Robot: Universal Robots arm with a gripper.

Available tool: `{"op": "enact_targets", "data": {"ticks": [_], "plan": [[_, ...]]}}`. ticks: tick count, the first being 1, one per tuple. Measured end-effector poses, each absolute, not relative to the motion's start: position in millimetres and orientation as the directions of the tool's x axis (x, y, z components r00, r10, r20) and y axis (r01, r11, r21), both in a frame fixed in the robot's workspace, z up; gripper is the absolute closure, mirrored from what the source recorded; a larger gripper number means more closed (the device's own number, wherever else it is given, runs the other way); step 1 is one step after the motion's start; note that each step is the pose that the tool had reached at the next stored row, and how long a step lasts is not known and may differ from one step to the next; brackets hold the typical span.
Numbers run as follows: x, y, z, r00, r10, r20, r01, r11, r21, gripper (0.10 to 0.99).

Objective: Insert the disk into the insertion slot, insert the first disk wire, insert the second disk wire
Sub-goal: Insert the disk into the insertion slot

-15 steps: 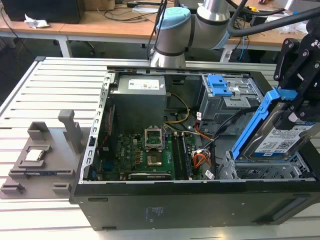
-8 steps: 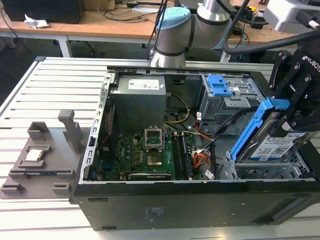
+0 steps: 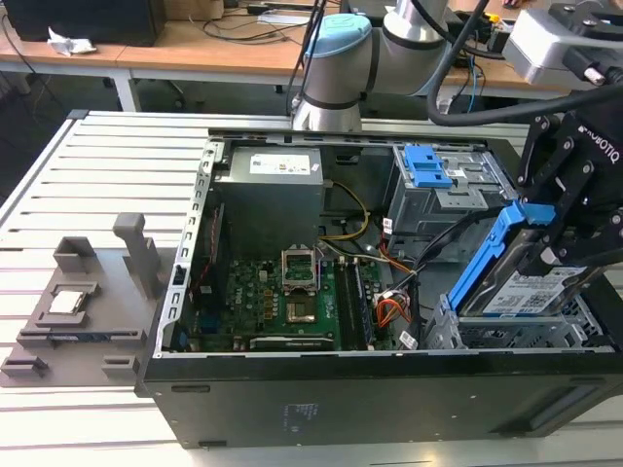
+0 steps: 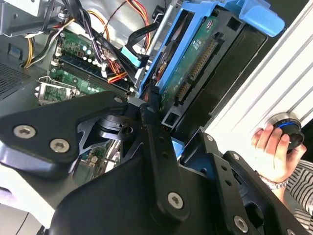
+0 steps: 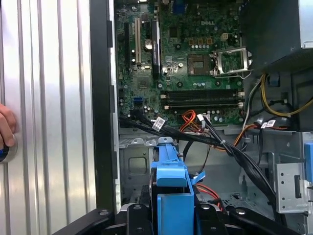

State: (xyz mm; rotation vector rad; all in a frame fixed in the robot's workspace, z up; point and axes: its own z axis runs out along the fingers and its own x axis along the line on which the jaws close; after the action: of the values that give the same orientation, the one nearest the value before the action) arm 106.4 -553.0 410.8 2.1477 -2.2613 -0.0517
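- The insertion slot [image 3: 506, 336] sits in the near corner of the open computer case [image 3: 292, 409], at the exterior view's right.
- The disk [image 3: 521, 292] hangs tilted just above it, lower end towards the cage.
- The fingers [image 3: 540, 255] are closed tight on the disk's blue carrier.
- Farther back, loose red and orange wires [image 3: 389, 313] lie beside the motherboard [image 3: 292, 292].

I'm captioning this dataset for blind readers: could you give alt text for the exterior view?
A robot arm's claw grips the blue-framed disk, tilted over the insertion slot at the exterior view's right of an open computer case. The motherboard lies exposed mid-case, and a grey fixture sits on the slatted table at the exterior view's left.
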Motion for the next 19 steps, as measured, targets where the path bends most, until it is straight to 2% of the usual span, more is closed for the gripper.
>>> {"op": "enact_targets", "data": {"ticks": [15,17,18,19], "plan": [[106,-553,396,-0.052,-0.999,-0.007,-0.998,0.051,0.04,0.722],[106,-553,396,-0.052,-0.999,-0.006,-0.998,0.051,0.04,0.71],[106,-553,396,-0.052,-0.999,-0.007,-0.998,0.051,0.04,0.647],[106,-553,396,-0.052,-0.999,-0.006,-0.998,0.051,0.04,0.647]]}}
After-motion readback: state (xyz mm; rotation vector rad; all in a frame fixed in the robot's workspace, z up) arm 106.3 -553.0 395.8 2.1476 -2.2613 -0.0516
